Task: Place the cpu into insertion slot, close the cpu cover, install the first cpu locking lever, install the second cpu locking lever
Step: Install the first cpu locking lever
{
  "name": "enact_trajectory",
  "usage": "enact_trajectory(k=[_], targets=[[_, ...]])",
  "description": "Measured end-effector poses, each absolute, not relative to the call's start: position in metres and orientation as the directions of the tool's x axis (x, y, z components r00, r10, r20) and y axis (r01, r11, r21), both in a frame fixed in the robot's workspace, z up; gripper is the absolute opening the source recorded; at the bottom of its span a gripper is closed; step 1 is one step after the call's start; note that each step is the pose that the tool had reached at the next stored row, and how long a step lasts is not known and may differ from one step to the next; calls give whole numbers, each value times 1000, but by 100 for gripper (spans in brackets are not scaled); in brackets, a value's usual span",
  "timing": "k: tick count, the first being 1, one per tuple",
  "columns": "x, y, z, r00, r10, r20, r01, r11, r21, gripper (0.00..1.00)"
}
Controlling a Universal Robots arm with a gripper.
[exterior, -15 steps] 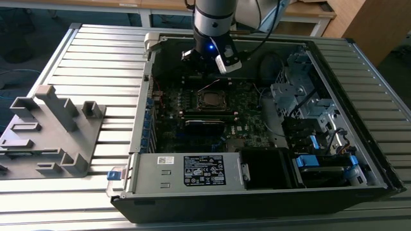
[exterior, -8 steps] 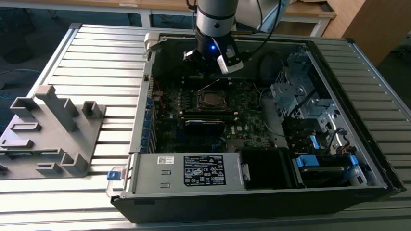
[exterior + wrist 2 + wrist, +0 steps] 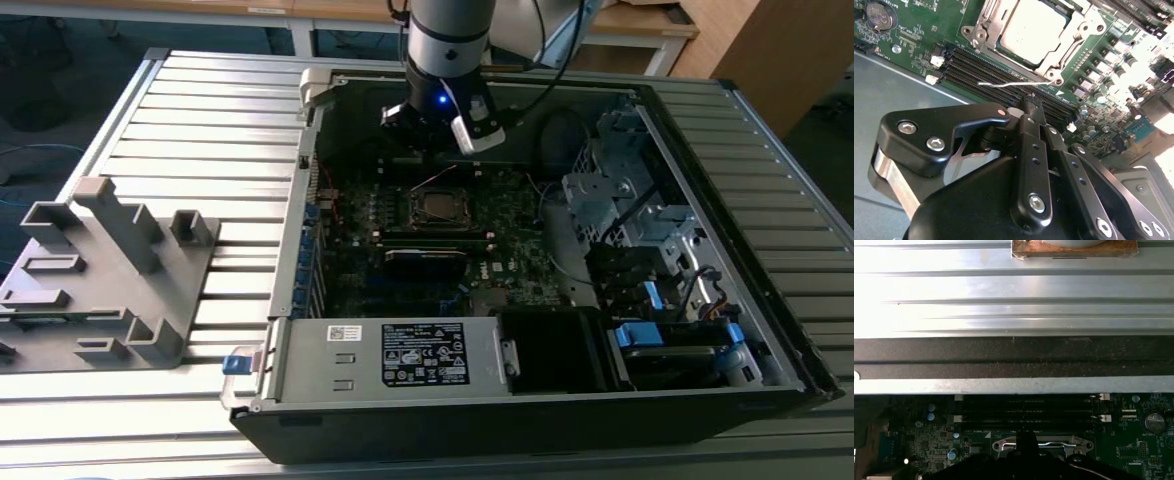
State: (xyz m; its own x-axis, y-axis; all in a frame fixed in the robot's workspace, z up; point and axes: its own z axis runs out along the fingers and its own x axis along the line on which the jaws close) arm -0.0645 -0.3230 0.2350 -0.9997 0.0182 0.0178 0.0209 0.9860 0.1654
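Observation:
The cpu [image 3: 1031, 30] lies in the insertion slot [image 3: 441, 208], its pale metal face showing through the window of the cpu cover [image 3: 1074, 37], which lies flat over it. A thin silvery locking lever [image 3: 999, 84] sticks out along the cover's edge over the black memory slots. My gripper [image 3: 1029, 107] hangs just beside this lever with its two fingers pressed together and nothing seen between them. In the exterior view the gripper [image 3: 430, 155] is inside the open computer case, just beyond the slot. In the first wrist view the gripper [image 3: 1026, 442] is a dark shape in front of the cover's edge [image 3: 1054, 444].
The open case's metal wall [image 3: 1014, 385] runs close behind the gripper. A labelled silver power-supply box [image 3: 400, 355] fills the case's near end and drive bays [image 3: 627, 210] stand on the exterior view's right. A grey plastic fixture [image 3: 107, 270] stands on the ribbed table outside the case.

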Motion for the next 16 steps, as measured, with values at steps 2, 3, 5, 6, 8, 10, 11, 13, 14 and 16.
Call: enact_trajectory(k=[2, 3, 5, 6, 8, 10, 11, 13, 14, 16], targets=[[-65, -323, 235, -1000, 18, 18, 21, 986, 166, 11], [-65, -323, 235, -1000, 18, 18, 21, 986, 167, 11], [-65, -323, 235, -1000, 18, 18, 21, 986, 167, 11], [-65, -323, 235, -1000, 18, 18, 21, 986, 167, 11], [-65, -323, 235, -1000, 18, 18, 21, 986, 167, 11], [-65, -323, 235, -1000, 18, 18, 21, 986, 168, 11], [-65, -323, 235, -1000, 18, 18, 21, 985, 168, 11], [-65, -323, 234, -1000, 18, 17, 21, 985, 170, 11], [-65, -323, 234, -1000, 18, 16, 20, 985, 170, 11], [-64, -323, 233, -1000, 18, 10, 19, 985, 171, 11]])
